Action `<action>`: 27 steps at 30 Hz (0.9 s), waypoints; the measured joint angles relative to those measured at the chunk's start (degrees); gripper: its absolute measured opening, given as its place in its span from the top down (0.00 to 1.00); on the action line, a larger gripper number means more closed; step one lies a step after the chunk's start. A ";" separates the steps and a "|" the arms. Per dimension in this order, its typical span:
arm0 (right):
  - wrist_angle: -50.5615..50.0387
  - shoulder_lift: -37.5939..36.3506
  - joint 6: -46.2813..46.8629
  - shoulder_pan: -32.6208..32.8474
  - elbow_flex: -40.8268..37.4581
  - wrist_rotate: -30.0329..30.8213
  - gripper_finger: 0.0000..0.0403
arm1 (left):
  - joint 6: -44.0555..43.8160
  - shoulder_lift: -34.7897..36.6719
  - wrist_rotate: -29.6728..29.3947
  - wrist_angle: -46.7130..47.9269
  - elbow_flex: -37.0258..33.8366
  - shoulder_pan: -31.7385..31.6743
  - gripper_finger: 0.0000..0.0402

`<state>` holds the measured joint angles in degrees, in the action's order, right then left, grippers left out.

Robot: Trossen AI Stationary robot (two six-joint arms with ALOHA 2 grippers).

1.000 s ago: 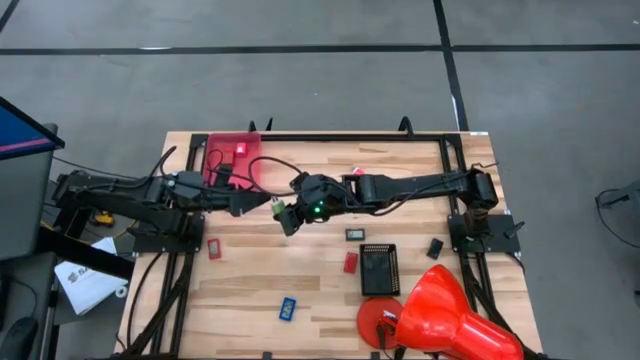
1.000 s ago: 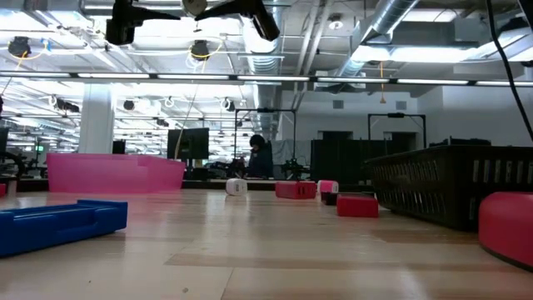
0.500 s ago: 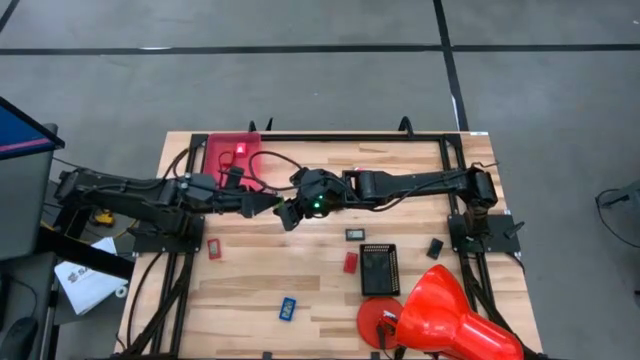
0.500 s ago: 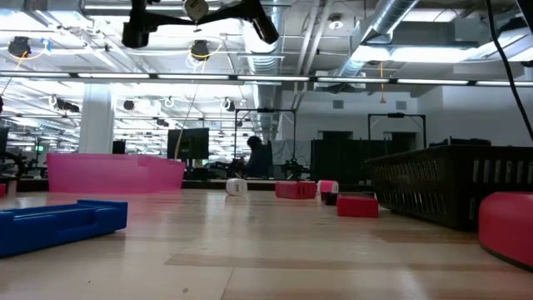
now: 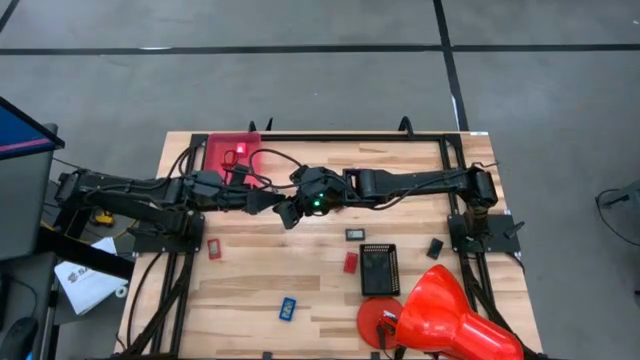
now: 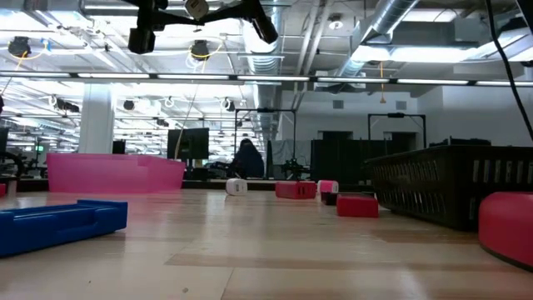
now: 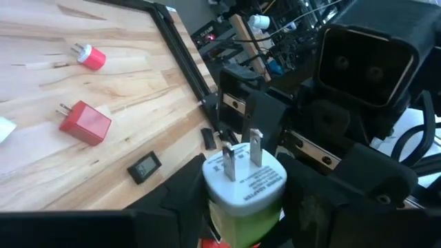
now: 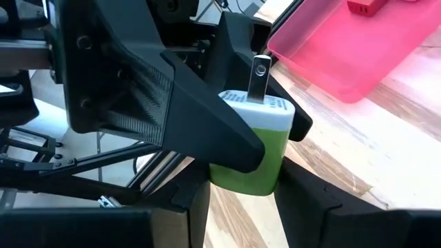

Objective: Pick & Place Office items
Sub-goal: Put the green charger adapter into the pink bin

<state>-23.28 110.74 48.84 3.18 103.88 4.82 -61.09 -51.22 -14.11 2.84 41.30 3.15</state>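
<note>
A green-and-white plug adapter (image 8: 251, 141) with two metal prongs hangs high over the middle of the table (image 5: 284, 208). My right gripper (image 8: 251, 196) is shut on it. My left gripper (image 5: 274, 203) has come in from the table's left to the adapter's white end. One of its fingers (image 8: 207, 131) stands in front of the adapter's white end and the other stands behind it. The adapter (image 7: 242, 182) fills the bottom of the left wrist view. Red blocks (image 5: 213, 247) (image 5: 351, 262), a blue piece (image 5: 287, 309) and small black pieces (image 5: 355, 234) (image 5: 435, 247) lie flat on the table. My right gripper pinches the adapter's green body (image 8: 241, 172) between its two fingers, near the end away from the prongs. The adapter is lifted clear of the table, and its white pronged end (image 8: 265, 103) sticks out past the fingers. My left gripper: I cannot tell whether its fingers touch the white end.
A pink bin (image 5: 232, 152) stands at the far left corner with a red piece inside. A black tray (image 5: 380, 268) and a big red cone (image 5: 440, 315) take up the near right. Bare wood lies in the middle, below both grippers. A person shows in the room behind (image 6: 247, 158).
My left gripper has moved toward the table's right, up to my right gripper, until its fingers stand around the adapter's white end. My right gripper and the adapter have kept still.
</note>
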 joint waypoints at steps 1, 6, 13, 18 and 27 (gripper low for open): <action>-0.01 0.00 0.00 0.00 -0.01 0.00 0.68 | -0.02 0.00 0.39 0.15 0.00 -0.17 0.64; 1.30 0.22 -1.69 0.28 -0.11 0.37 0.65 | 0.00 0.65 0.61 2.08 0.07 -0.76 0.64; -0.92 0.11 -0.98 0.73 -0.11 1.89 0.48 | 0.92 4.52 -3.61 9.53 0.12 -2.46 0.64; -3.60 0.09 -1.23 1.46 -0.11 2.63 0.40 | 0.89 10.02 -6.27 22.36 0.05 -4.60 0.64; -18.37 -3.63 -1.58 4.49 -0.09 7.72 0.38 | -5.47 16.09 -12.98 49.49 -0.02 -3.81 0.64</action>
<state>-41.66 107.10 47.26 7.67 103.79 12.54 -66.56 -35.13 -27.08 52.32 41.28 -0.65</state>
